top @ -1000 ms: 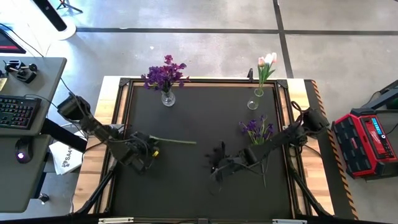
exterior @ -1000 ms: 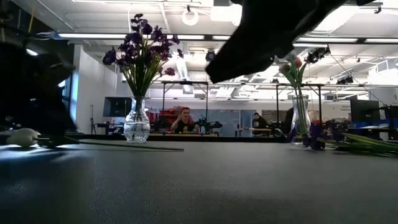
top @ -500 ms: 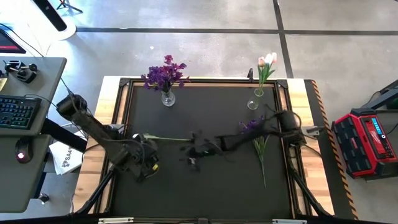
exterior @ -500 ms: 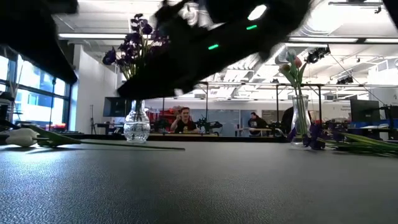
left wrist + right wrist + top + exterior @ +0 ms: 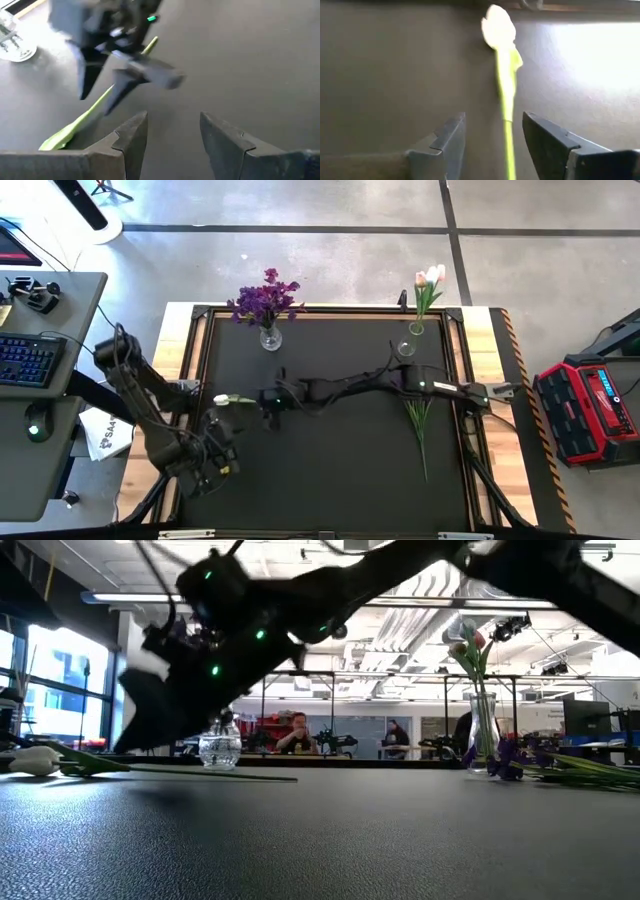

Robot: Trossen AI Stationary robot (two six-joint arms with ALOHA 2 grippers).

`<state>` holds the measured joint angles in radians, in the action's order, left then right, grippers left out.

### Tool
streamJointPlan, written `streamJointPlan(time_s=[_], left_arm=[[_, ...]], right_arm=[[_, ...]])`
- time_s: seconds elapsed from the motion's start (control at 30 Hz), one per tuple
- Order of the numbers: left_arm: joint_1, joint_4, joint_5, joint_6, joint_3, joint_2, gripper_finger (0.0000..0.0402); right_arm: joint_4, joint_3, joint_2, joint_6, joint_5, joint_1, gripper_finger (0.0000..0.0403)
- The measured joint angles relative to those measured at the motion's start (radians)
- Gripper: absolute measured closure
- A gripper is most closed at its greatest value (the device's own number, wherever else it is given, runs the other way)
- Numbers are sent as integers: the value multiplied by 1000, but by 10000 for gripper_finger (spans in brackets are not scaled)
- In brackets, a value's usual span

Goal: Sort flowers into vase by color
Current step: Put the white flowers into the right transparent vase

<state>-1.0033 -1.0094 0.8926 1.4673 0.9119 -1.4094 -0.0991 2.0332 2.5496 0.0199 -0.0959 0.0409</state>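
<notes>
A white tulip [image 5: 222, 399] lies flat on the black mat, head toward the table's left, its green stem [image 5: 505, 107] running right. My right gripper [image 5: 268, 405] reaches across the table and hovers open over that stem; in the right wrist view [image 5: 493, 120] the stem runs between the two fingers and the head [image 5: 499, 27] lies beyond them. My left gripper [image 5: 218, 458] is open at the near left, off the flower; its wrist view [image 5: 173, 117] looks at the green leaf [image 5: 65, 135]. Purple blooms [image 5: 266, 302] stand in the left vase [image 5: 270, 338], pink and white tulips [image 5: 428, 280] in the right vase [image 5: 408, 345].
Several purple flowers lie loose on the mat's right side, green stems [image 5: 420, 425] pointing toward the near edge, partly under my right arm. A wooden frame [image 5: 195, 340] borders the mat. A desk with keyboard [image 5: 25, 355] stands left, a red box [image 5: 590, 405] right.
My right arm has swung from the mat's right-centre toward the left edge and slightly farther, ending over the white tulip's stem. My left gripper has drawn back from the tulip's head toward the near-left corner. The tulip stays lying on the mat.
</notes>
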Motion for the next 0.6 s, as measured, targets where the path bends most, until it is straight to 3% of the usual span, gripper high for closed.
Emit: streamJointPlan(time_s=[0.23, 0.43, 0.6], left_arm=[[-41, 6, 32, 52, 0, -41, 232], [-41, 6, 28, 93, 1, -78, 232], [-60, 11, 11, 156, 1, -87, 232]], right_arm=[[-117, 126, 90, -70, 4, -48, 284], [-186, 127, 81, -162, -37, -64, 387], [-348, 126, 39, -203, -139, -63, 393]])
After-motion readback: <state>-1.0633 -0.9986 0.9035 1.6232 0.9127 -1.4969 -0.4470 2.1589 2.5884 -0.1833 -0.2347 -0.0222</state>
